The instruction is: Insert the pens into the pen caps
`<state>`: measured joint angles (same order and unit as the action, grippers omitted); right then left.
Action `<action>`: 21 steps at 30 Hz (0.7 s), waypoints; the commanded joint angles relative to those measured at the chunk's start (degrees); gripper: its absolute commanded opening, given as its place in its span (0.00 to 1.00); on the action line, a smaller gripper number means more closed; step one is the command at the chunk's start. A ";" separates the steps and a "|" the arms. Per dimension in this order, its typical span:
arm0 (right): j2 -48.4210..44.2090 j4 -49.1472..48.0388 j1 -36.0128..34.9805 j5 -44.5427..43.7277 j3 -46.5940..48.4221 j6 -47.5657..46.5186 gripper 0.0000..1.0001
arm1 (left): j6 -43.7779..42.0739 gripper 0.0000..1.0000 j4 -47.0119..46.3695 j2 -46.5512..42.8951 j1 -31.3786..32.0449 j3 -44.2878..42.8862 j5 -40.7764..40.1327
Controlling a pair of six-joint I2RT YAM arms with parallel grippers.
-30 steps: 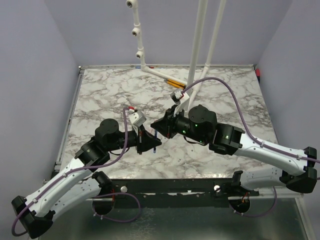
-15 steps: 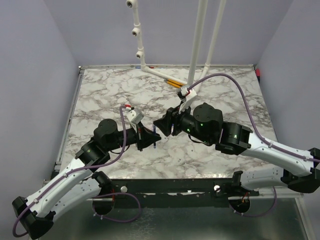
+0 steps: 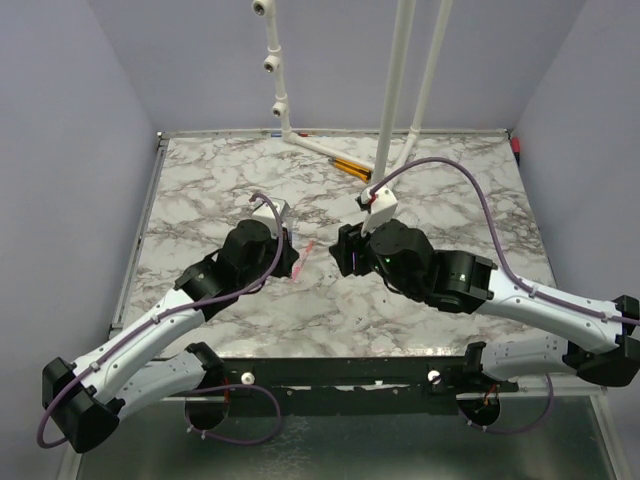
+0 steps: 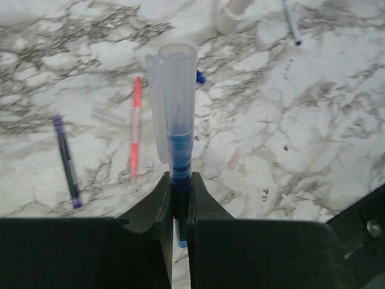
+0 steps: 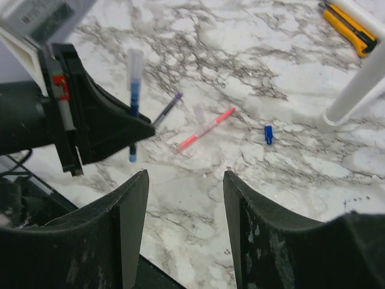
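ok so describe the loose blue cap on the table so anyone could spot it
Start at the marble table and find the white pole standing on it. Just beside the pole's foot, between it and the pink-red pen, lies the blue cap, touching neither. It is the only short, stubby, solid-blue piece; the pens near it are long thin sticks.

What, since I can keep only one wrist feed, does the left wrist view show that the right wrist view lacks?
Only left wrist: a thin blue-tipped pen at the top edge. Only right wrist: the orange-and-black cutter, and the right tool, open. Both: the left tool shut on the blue pen, which wears a clear cap; the pink-red pen, the dark pen and the loose blue cap on the marble table.
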<state>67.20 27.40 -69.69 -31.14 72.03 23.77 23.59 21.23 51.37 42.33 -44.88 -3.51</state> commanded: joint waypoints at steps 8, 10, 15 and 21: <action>4.61 5.69 0.59 -2.43 -6.75 2.60 0.57 | 2.71 0.00 8.72 9.45 -2.26 -4.72 -25.58; 5.55 5.90 0.82 -2.25 -7.47 2.76 0.57 | 2.90 0.00 8.97 10.90 -3.92 -4.55 -25.65; 6.95 4.78 1.41 -0.29 -9.55 2.86 0.57 | 3.59 0.00 9.18 13.38 -13.59 -2.50 -19.04; 6.77 3.06 1.76 3.20 -11.30 2.95 0.57 | 3.31 0.00 9.18 16.82 -21.82 -0.25 -12.60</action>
<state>73.84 31.57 -68.25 -30.74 61.69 25.78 26.57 29.34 65.89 23.97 -46.87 -21.93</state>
